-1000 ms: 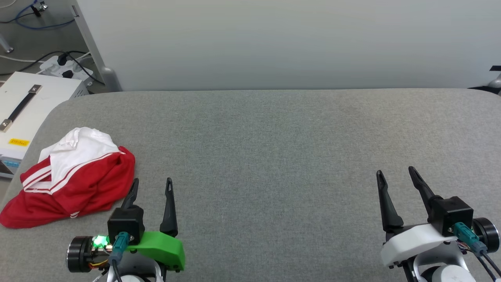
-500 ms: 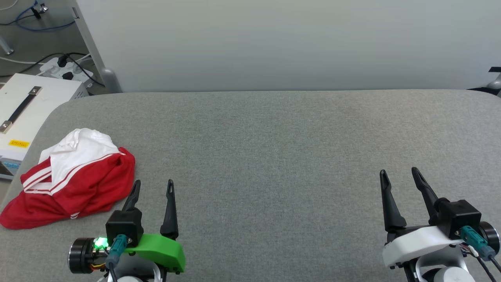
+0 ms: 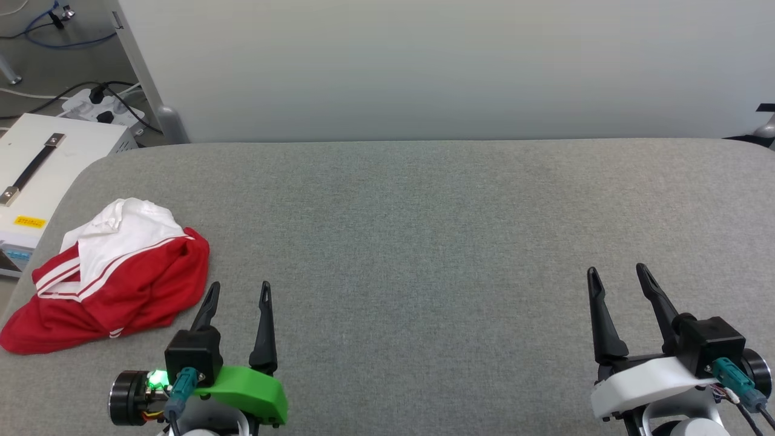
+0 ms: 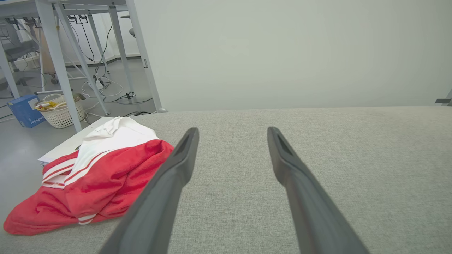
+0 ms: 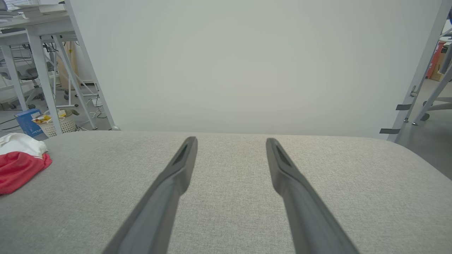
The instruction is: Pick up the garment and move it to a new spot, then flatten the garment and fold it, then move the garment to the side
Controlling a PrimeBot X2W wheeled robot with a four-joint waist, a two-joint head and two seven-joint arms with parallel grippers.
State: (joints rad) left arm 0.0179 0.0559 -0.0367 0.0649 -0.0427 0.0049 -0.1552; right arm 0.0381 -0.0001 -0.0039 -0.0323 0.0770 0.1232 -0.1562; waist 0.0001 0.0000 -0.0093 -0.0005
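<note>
The left gripper sits at the lower left of the head view, its two dark fingers spread apart and pointing up the frame, nothing between them. Behind them are a black block, a green shell and a lit green lamp on the wrist. The right gripper is at the lower right with a white shell, its fingers likewise apart and empty, leaning a little to the left. Both hang well above the grey padded table.

The garment lies crumpled at the table's left edge, just up and left of the left gripper's fingertips, red below and white above, with red-white stripes showing.

The left wrist view adds the floor beyond that edge: a white basket, a blue box, cables and pale table legs. In the right wrist view the garment sits at the far left, and a grey frame leg stands at the upper right.
</note>
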